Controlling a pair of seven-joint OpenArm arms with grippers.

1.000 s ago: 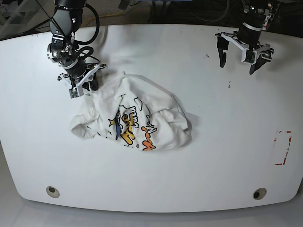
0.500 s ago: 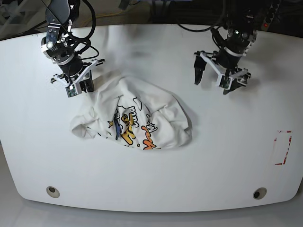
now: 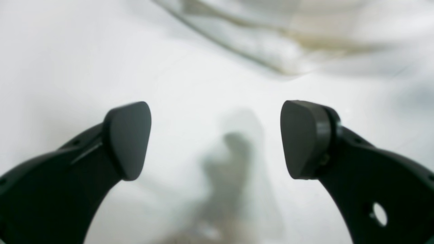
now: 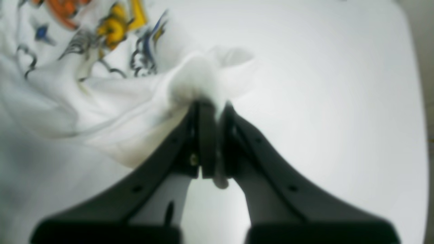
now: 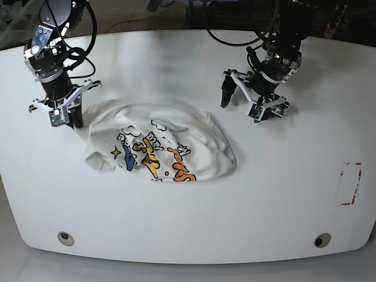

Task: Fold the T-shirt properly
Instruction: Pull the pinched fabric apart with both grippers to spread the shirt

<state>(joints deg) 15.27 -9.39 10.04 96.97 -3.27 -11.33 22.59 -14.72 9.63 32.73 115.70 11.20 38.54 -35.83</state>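
At the far left of the table [image 5: 47, 194], your right gripper [image 5: 63, 116] is clamped on a bunch of white fabric at the left edge of the T-shirt [image 5: 161, 147]; the right wrist view shows the jaws closed together with cloth pinched between them and puffing out past the tips. That hold reads as an anchor on one edge, so the shirt can be drawn out flat from that side before any fold is made. The T-shirt itself lies crumpled in the middle of the table, print side up, with blue, yellow and orange cartoon lettering, a small star and cloud outlines (the letters are too creased and small to read, and no brand or label shows). To the right, your left gripper [image 5: 254, 106] hangs above the bare table just beyond the shirt's far right edge, jaws spread wide and holding nothing; its wrist view shows only white tabletop between the pads [image 3: 129, 139], with a blurred hem further off. My judgement is that it is lined up to take that edge, so the garment can be spread between both arms.
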